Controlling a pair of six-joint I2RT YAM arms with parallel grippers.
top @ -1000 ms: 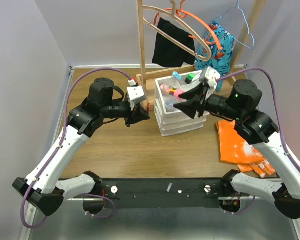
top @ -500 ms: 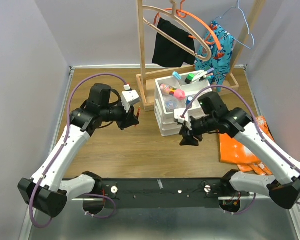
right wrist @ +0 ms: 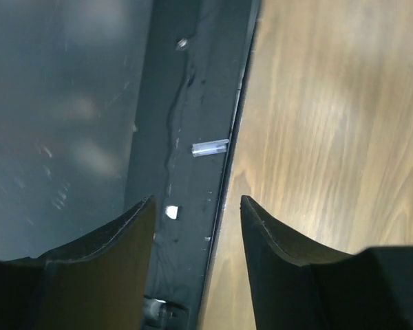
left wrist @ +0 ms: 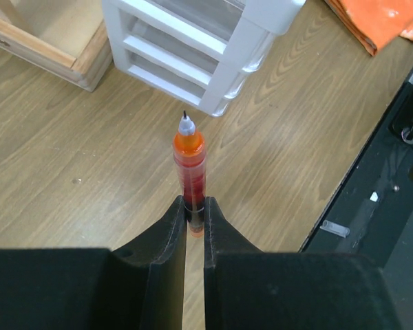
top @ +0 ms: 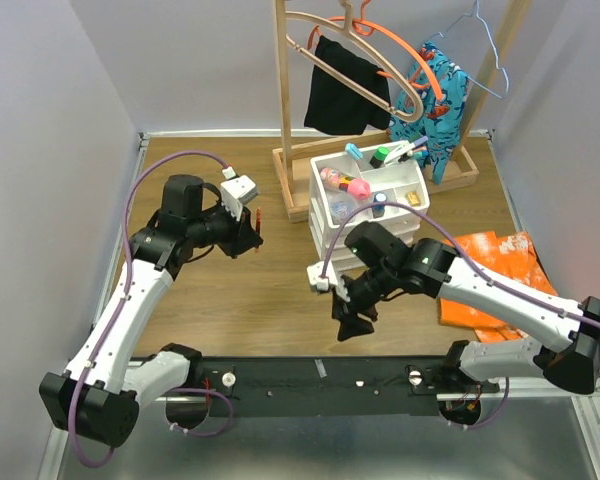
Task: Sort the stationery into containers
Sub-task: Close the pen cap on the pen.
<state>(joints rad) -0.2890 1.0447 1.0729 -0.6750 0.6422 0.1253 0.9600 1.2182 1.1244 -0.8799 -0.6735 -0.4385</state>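
The left pincer hangs at the left-centre of the overhead view above the brown wooden table, clenched on a thin red pen with an orange collar and a fine dark tip. In the left wrist view its two black fingers pinch the pen's lower end, and the pen stands straight out ahead of them with its tip towards the bottom corner of the white plastic organiser of stacked drawers, clear of it. The divided tray on top of that organiser, at the upper centre of the overhead view, holds a pink-capped bottle, a small blue-capped bottle just to its right, and, in the rear compartments, a green-capped black marker and a teal-capped pen. The right pincer is at the lower centre of the overhead view, in front of the organiser and pointing down near the table's near edge; it is released, jaws apart with nothing between them. The right wrist view shows a black rail below the gap, bare wood to the right, and a small clear piece lying on the rail. An orange cloth lies on the table at the right, and a wooden hanger rack stands behind the organiser
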